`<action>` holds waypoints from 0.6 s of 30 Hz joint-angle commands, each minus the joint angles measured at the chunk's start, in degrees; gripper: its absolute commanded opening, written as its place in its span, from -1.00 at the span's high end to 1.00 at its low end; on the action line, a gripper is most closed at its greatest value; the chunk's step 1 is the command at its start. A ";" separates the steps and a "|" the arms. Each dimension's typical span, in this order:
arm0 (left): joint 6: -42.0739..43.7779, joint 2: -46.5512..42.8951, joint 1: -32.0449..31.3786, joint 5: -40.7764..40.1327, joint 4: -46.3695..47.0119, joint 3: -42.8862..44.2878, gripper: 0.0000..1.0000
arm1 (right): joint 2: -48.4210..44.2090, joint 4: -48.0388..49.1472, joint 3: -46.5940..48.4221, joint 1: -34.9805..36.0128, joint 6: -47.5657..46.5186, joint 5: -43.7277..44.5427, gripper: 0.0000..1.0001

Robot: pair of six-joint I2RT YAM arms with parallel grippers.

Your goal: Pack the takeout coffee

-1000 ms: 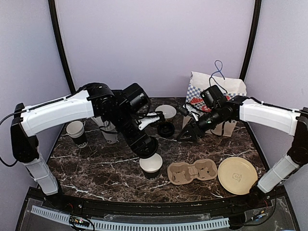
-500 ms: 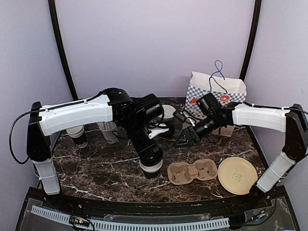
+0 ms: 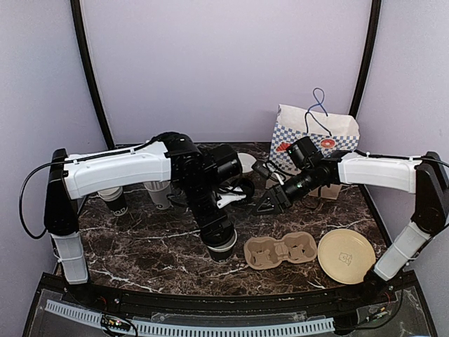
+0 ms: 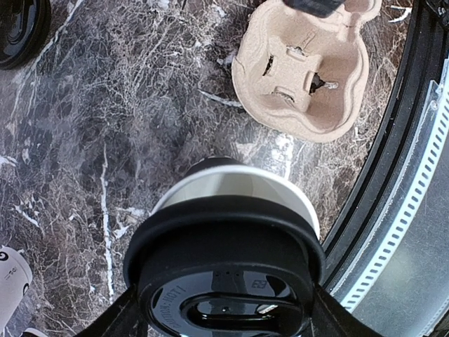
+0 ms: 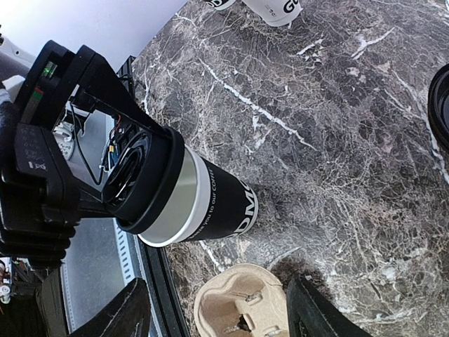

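**Lid over the cup's mouth, left pincer on it**

My small black paper cup stands upright on the dark marble tabletop. It is near the front edge, just left of the tan moulded-pulp cup carrier and apart from it. White print runs along its wall. I can read "you to our COFFE" in small type and large letters that look like "OMA"; the rest is turned away.

The round black plastic lid lies over the mouth, with a crescent of white rim showing past it on the front right side. My left pincer grips that lid, one finger on each side. The lid's embossed marks are too small to read.

My right pincer hangs spread wide with nothing in it, over the tabletop behind the carrier. A second black lid lies loose farther back. A white cup at the back left shows "GO". The blue-checked paper bag at the back right carries a round red logo I cannot read.
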 commanded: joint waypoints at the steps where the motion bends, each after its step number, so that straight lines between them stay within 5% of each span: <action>1: 0.50 0.24 -0.40 -0.17 -0.94 1.74 -0.37 | 0.37 1.68 -0.99 -0.08 0.21 -1.07 -0.33; 18: 0.94 2.54 -0.85 2.83 0.85 3.09 -0.43 | 1.49 1.25 -1.35 -0.39 -0.36 -1.11 -0.33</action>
